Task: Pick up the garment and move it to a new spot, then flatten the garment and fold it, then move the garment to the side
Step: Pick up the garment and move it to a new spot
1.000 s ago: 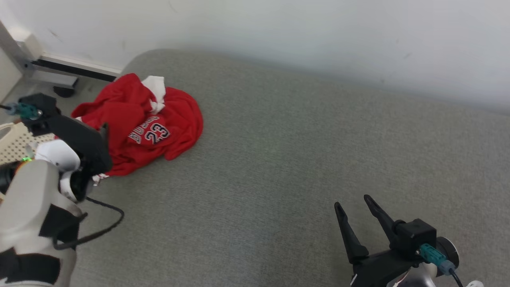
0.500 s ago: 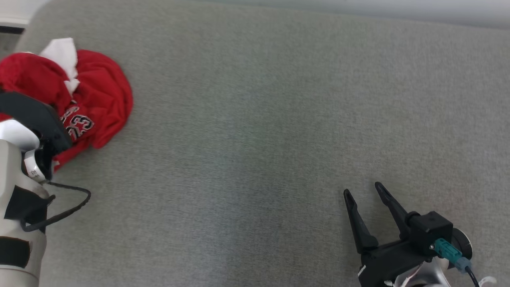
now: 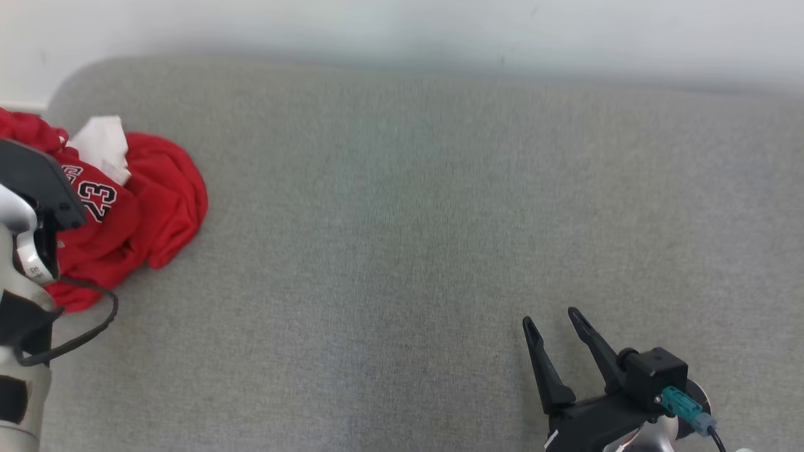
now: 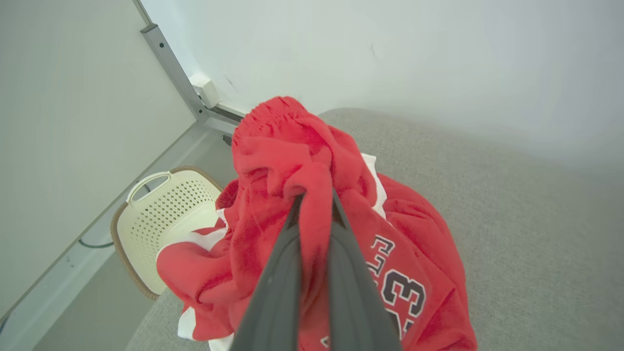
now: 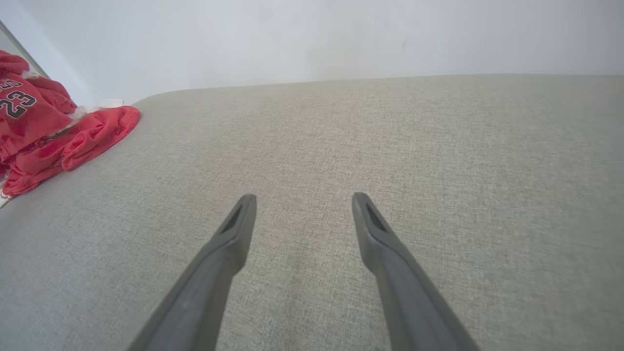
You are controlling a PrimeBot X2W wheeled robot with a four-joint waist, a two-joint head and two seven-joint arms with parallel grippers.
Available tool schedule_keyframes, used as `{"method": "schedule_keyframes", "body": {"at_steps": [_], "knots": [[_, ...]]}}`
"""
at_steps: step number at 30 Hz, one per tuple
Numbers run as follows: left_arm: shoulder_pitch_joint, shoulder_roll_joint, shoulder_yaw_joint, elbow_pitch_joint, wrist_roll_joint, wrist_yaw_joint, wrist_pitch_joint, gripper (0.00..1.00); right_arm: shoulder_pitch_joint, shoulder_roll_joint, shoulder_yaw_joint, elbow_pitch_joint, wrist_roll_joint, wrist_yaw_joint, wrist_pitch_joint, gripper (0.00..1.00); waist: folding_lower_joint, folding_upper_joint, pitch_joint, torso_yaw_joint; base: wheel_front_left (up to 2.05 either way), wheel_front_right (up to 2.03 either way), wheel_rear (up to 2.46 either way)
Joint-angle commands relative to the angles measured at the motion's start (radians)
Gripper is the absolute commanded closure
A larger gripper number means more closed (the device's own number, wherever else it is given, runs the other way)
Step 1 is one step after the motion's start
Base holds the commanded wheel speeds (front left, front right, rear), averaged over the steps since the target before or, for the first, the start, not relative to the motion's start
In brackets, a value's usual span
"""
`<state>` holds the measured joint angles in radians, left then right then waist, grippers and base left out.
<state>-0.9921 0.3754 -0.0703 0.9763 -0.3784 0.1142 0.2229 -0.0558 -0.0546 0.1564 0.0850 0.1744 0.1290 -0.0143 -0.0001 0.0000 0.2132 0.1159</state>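
The red garment (image 4: 273,161) is pinched between the two fingers of the left claw (image 4: 317,195), which is clenched on a thick fold of it. The cloth humps up beyond the fingertips and drapes down both sides of them, its lower part spread on the grey padded surface (image 4: 526,234) beneath. A white-edged "23" lies just right of the fingers, and white trim shows to their left.

In the head view the pale left forearm (image 3: 39,395) stands at the edge, the garment (image 3: 157,201) heaped against it. The right claw (image 3: 551,317) is released, its fingers spread and angled low over bare grey cloth, grasping nothing. From it the garment (image 5: 73,131) lies well apart, off to the left.

The surface is a woven, slightly nubby fabric with a rounded corner, possibly a mattress or cushion. Beyond the left claw rises a plain pale wall (image 4: 438,58). To its left and lower down, a cream perforated basket (image 4: 165,204) with a handle sits on the floor (image 4: 73,312) near a grey metal frame (image 4: 170,53). The garment looks soft and fleecy.
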Motion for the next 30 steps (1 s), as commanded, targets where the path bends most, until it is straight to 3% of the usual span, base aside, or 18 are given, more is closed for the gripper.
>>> {"method": "schedule_keyframes", "body": {"at_steps": [1, 5, 13, 23, 30], "knots": [[-0.012, 0.001, -0.009, -0.018, 0.005, -0.006, -0.02, 1.0, 0.022, 0.003, -0.002, 0.017, 0.011, 0.003, -0.015, 0.0, 0.0001, 0.0, -0.146, -0.008, 0.0, 0.0, 0.0], [-0.018, -0.027, -0.031, -0.072, 0.009, -0.023, -0.056, 1.0, 0.038, 0.004, -0.006, 0.053, 0.042, 0.003, -0.04, 0.0, 0.0001, 0.0, -0.231, -0.036, 0.0, 0.0, 0.0], [-0.06, -0.11, -0.081, -0.178, -0.003, -0.087, -0.067, 1.0, 0.044, 0.004, -0.053, 0.065, 0.037, 0.003, -0.048, 0.0, 0.0001, 0.0, -0.279, -0.115, 0.0, 0.0, 0.0], [-0.014, -0.262, -0.157, -0.338, -0.057, -0.163, -0.054, 1.0, 0.018, 0.004, -0.076, 0.047, 0.051, 0.003, -0.044, 0.0, 0.0001, 0.0, -0.256, -0.297, 0.0, 0.0, 0.0], [0.148, -0.317, -0.235, -0.398, -0.109, -0.162, -0.094, 1.0, 0.009, 0.004, -0.078, 0.041, 0.055, 0.003, -0.047, 0.0, 0.0001, 0.0, -0.212, -0.397, 0.0, 0.0, 0.0]]}}
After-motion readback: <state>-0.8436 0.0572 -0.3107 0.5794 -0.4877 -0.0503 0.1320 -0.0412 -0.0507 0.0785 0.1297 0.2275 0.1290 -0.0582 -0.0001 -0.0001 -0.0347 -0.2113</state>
